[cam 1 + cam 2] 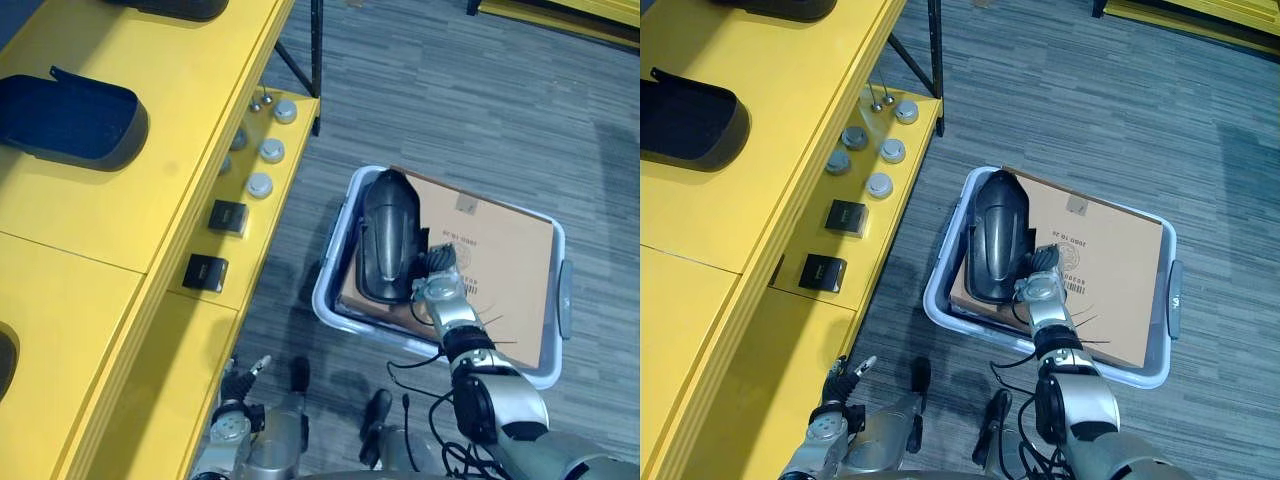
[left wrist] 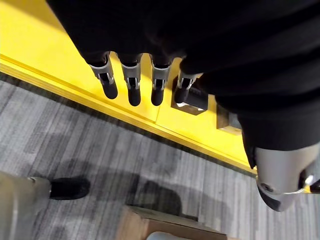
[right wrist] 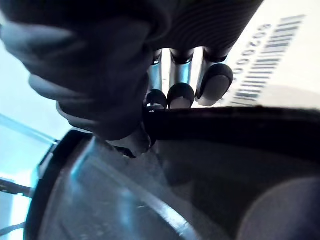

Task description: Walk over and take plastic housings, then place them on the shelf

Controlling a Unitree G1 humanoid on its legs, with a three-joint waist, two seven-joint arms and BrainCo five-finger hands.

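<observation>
Finds right hand (image 1: pixel 437 287) at centre right of frame, fingers and thumb pinching rim of black plastic housing (image 1: pixel 388 235) lying on cardboard (image 1: pixel 500 260) inside grey bin (image 1: pixel 322 295) on floor. Finds left hand (image 1: pixel 240 386) at lower left, fingers straight, empty, beside yellow shelf (image 1: pixel 150 200)

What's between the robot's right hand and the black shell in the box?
Nothing: in the right wrist view the right hand pinches the plastic housing by its rim, fingers touching it.

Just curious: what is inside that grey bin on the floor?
In the grey bin, a black plastic housing lies on brown cardboard, the right hand pinching its rim. Whatever is under the cardboard is hidden.
</observation>
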